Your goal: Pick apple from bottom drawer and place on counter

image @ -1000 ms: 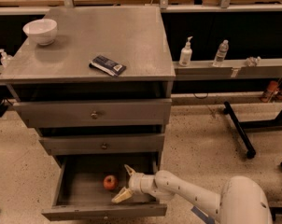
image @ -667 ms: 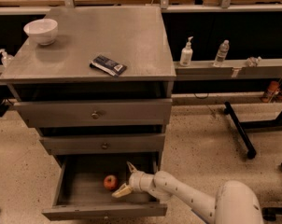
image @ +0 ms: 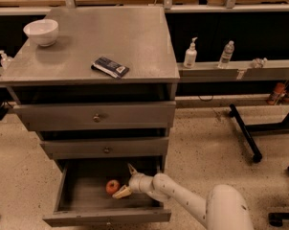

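The apple (image: pixel 112 187) is small, red-orange, and lies in the middle of the open bottom drawer (image: pixel 106 216), which is pulled out from the grey cabinet. My gripper (image: pixel 126 181) reaches into the drawer from the right and sits just right of the apple, open, with one finger (image: pixel 131 169) up behind and the other finger (image: pixel 120 192) low beside the apple. The apple is not between the fingers. The counter (image: pixel 130 37) is the speckled grey top of the cabinet.
A white bowl (image: pixel 40 32) stands at the counter's back left and a dark snack bar (image: pixel 110 67) lies near its front middle. Two closed drawers (image: pixel 94 117) are above the open one. Bottles (image: pixel 190 54) stand on a ledge to the right.
The gripper has moved a little left, closer to the apple. The apple and drawer have not moved.
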`<state>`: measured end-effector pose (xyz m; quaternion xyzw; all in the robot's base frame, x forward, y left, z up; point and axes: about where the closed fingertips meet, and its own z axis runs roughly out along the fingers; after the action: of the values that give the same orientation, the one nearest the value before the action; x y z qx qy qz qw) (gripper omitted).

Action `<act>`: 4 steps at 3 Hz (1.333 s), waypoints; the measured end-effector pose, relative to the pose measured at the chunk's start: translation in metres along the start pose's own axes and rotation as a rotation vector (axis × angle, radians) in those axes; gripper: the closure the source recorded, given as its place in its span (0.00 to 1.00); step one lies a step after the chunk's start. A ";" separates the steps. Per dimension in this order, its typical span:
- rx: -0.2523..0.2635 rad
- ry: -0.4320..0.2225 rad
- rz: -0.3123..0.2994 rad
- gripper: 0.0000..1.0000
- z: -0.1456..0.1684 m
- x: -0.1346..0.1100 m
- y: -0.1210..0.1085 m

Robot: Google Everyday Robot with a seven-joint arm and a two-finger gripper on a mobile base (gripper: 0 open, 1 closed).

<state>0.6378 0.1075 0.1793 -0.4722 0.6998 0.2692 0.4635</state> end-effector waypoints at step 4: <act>-0.136 0.089 0.004 0.34 0.045 0.041 0.016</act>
<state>0.6361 0.1336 0.1226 -0.5126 0.7008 0.2959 0.3982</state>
